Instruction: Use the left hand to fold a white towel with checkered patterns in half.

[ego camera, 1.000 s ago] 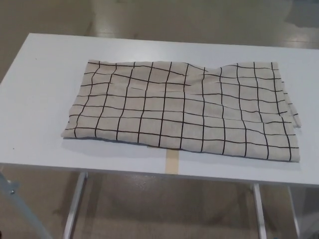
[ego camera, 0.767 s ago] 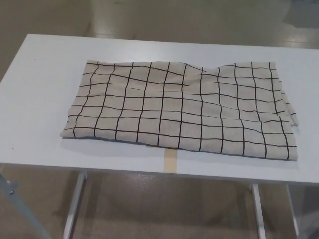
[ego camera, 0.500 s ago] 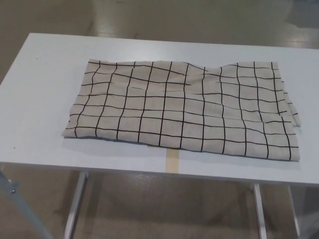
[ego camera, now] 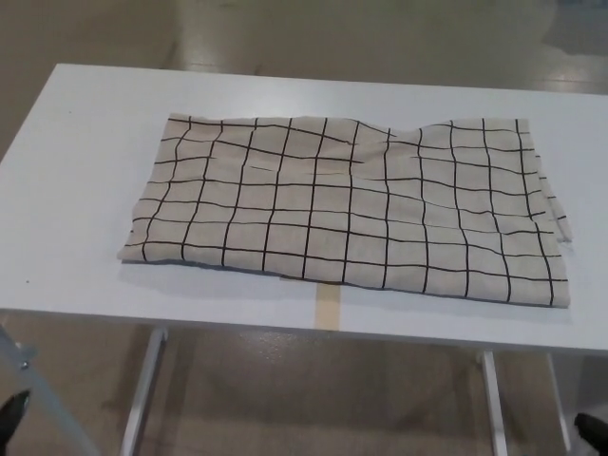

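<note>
left hand (ego camera: 11,414) barely in view, grip unclear, checkered towel (ego camera: 347,204) flat on white table (ego camera: 76,161), faint wrinkles

Checkered towel (ego camera: 350,203) — spread flat, slightly rumpled.

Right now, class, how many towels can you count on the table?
1. The checkered towel lies spread flat across the middle of the white table. Its right edge shows layers, so it may already be doubled.
</note>
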